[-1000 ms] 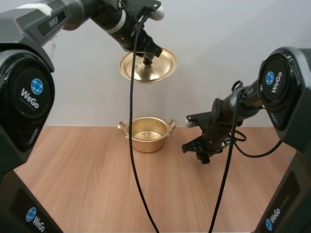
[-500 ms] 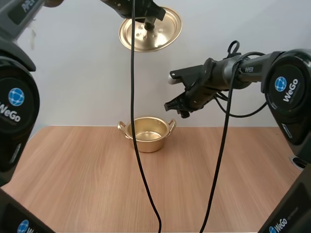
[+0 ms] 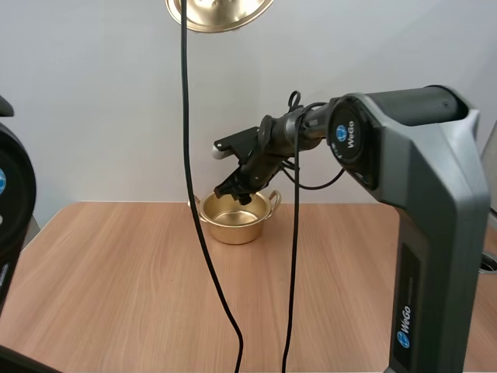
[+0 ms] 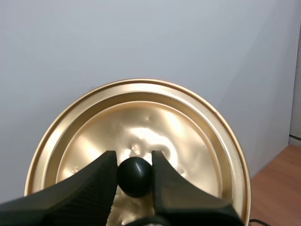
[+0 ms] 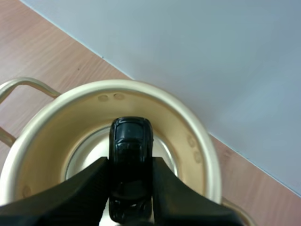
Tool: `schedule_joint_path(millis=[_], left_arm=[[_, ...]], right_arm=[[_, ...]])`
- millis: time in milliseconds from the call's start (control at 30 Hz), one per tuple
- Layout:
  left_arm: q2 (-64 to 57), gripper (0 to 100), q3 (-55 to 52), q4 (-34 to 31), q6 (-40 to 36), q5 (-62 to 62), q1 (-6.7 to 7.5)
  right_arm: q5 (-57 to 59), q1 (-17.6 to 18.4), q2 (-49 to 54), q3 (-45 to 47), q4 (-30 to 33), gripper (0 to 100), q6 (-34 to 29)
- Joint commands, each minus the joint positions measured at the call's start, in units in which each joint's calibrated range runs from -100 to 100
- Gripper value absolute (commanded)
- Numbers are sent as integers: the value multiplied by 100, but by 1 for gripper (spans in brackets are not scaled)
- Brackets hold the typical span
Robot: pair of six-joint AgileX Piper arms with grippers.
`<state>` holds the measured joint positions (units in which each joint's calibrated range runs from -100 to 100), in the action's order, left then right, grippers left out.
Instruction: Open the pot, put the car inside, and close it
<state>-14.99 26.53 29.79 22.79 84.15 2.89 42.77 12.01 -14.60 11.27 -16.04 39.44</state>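
The small glossy black toy car (image 5: 131,157) is pinched lengthwise between the two black fingers of the right gripper (image 5: 130,165), whose ribbed inner faces press against the car's sides. In the right wrist view the car hangs over the open mouth of the round, gold-coloured, two-handled metal pot (image 5: 56,141), and the pot's bare shiny bottom shows beyond the car. I cannot tell whether the car's underside is above or below the rim.

In the high view the right gripper (image 3: 233,187) is angled down just above the rim of the pot (image 3: 235,223), with the right arm stretched out from the right side of the scene. The pot stands upright and uncovered on the light wooden table (image 3: 116,295), near the table's far edge.

The round, gold-coloured metal lid (image 4: 141,117) is held well apart from the pot. In the high view the lid (image 3: 220,8) is high in the air above the pot. The left wrist view looks onto the lid's top face, with its raised rings, against the pale wall. The left gripper (image 4: 134,161) has its two black fingers closed on the lid's small round black knob (image 4: 135,178), one finger on each side of it.
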Motion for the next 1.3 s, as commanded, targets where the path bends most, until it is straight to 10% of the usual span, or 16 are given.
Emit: schedule_joint_path(millis=[0,200,367,400,700,1267], left_arm=[[7,0,9,-15,4,20,-3],[7,0,9,-15,4,70,-3],[7,0,9,-15,4,108,-3],[7,0,9,-15,4,133,-3],[34,0,-21,-127,-106,353,-3],[958,0,-388,-231,-83,1585,14]], right_arm=[[18,7,-257,-22,4,0,2],[18,7,-524,-101,-47,0,-8],[-3,7,-524,-101,-87,81,-8],[-3,7,-524,-101,-87,85,-8],[606,-121,247,-101,-87,0,-147],[1733,-1716,2556,455,-91,0,-410]])
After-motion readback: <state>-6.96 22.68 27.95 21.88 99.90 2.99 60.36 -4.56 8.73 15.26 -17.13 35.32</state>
